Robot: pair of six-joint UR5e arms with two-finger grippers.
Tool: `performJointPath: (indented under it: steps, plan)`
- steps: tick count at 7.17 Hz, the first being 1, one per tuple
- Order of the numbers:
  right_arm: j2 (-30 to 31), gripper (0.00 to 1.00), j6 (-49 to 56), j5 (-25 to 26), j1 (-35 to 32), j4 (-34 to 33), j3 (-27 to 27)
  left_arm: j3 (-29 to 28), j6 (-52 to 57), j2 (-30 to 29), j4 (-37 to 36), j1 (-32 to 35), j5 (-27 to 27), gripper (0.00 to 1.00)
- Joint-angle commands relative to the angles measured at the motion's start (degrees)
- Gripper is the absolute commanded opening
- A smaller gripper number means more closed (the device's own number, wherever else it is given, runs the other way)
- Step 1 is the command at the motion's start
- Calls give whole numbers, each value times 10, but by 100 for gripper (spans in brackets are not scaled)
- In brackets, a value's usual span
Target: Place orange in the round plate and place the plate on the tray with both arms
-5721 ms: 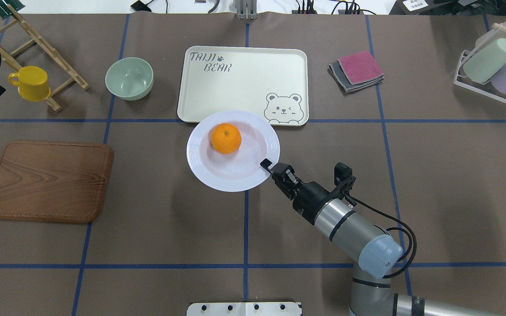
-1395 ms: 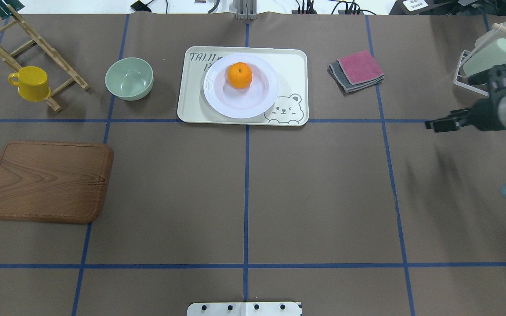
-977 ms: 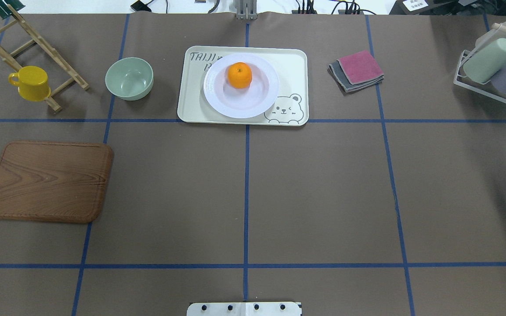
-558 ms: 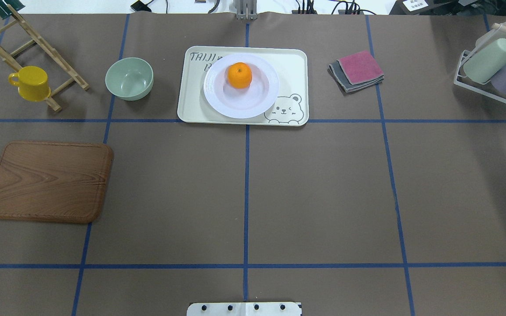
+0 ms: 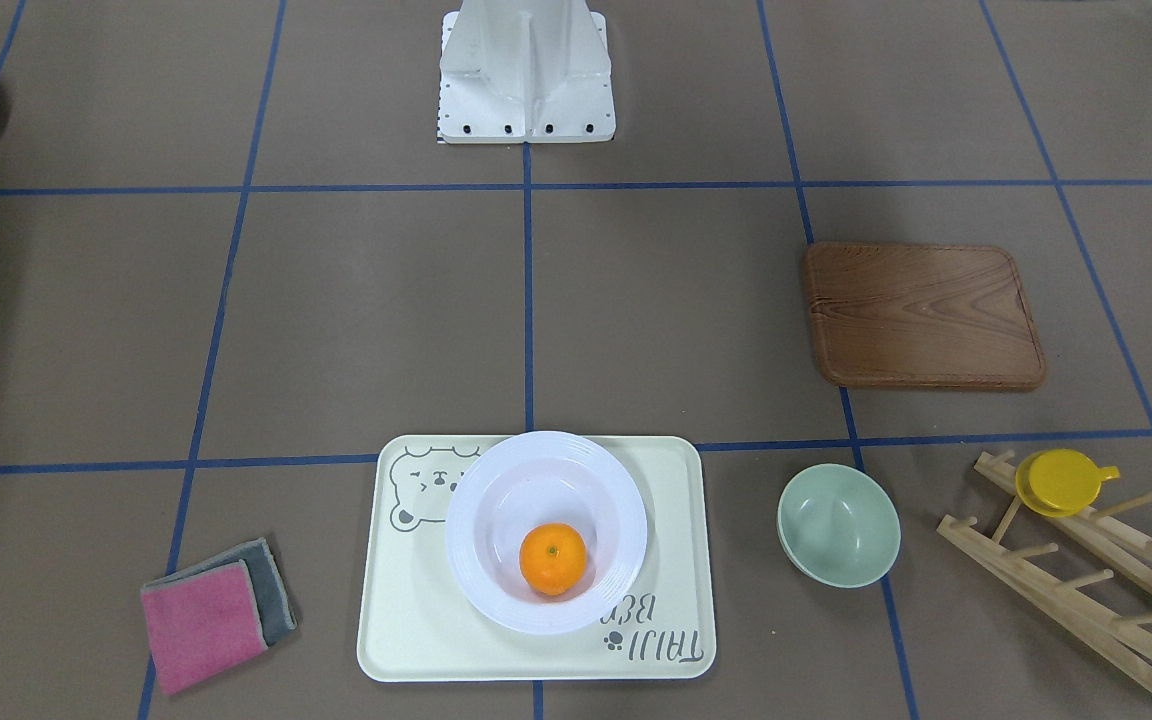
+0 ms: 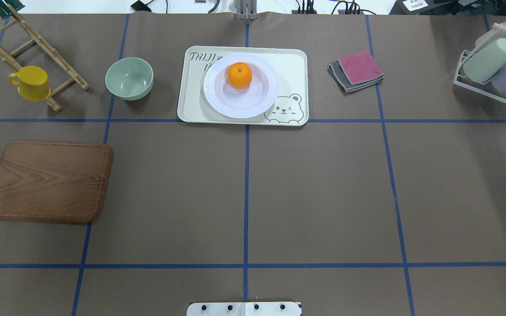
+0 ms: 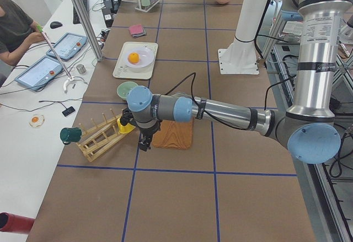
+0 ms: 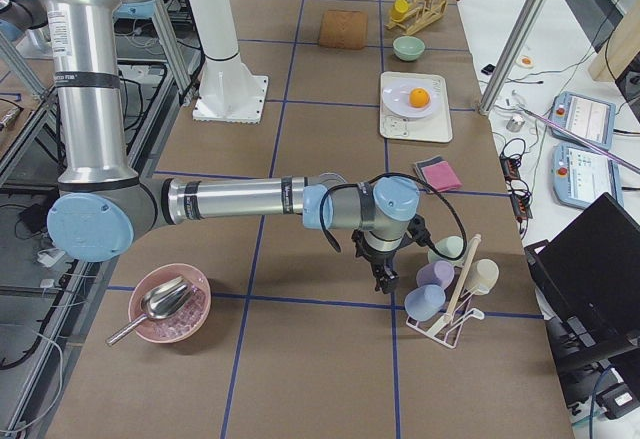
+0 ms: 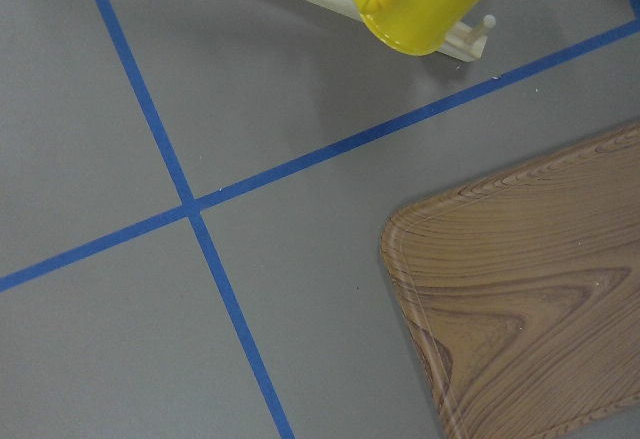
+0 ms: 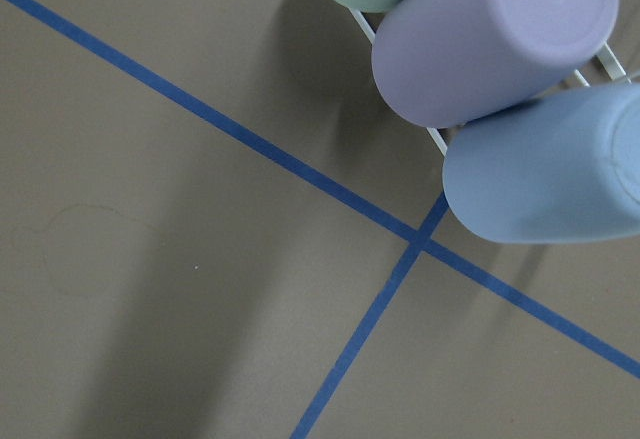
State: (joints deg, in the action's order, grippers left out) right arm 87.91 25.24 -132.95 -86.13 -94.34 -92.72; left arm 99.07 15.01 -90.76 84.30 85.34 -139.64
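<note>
The orange (image 6: 240, 75) lies in the white round plate (image 6: 257, 105), and the plate rests on the cream bear tray (image 6: 290, 66) at the far middle of the table. From across the table, the orange (image 5: 552, 559) sits toward the near side of the plate (image 5: 481, 500). Both arms are drawn back to the table's ends. The left gripper (image 7: 143, 145) points down between the wooden rack and the brown board. The right gripper (image 8: 385, 281) points down beside the pastel cups. These grippers show only in the side views, and both are open.
A pale-green bowl (image 6: 129, 78) stands left of the tray. A yellow cup (image 6: 31, 83) hangs on a wooden rack (image 6: 46, 52). The brown board (image 6: 48, 181) lies at the left, folded cloths (image 6: 357, 70) right of the tray, a cup rack (image 6: 494, 66) far right.
The plate with the orange went from in front of the tray, with the right gripper at its rim, onto the tray. The right arm then left the overhead view to the right.
</note>
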Motion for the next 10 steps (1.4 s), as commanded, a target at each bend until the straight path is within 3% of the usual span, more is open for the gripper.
performJointPath:
  steps: [1,4,6,10]
  plan:
    - [17,100,1,2,-1,-6,0,1,10,4,9,1,0,100]
    - [16,100,0,1,-1,-6,4,-18,9,10,26,-1,5,100]
    - [-4,100,0,1,7,-7,12,-15,12,11,42,-1,82,100]
    - [-23,100,3,4,-3,-24,26,-34,6,11,46,-1,86,100]
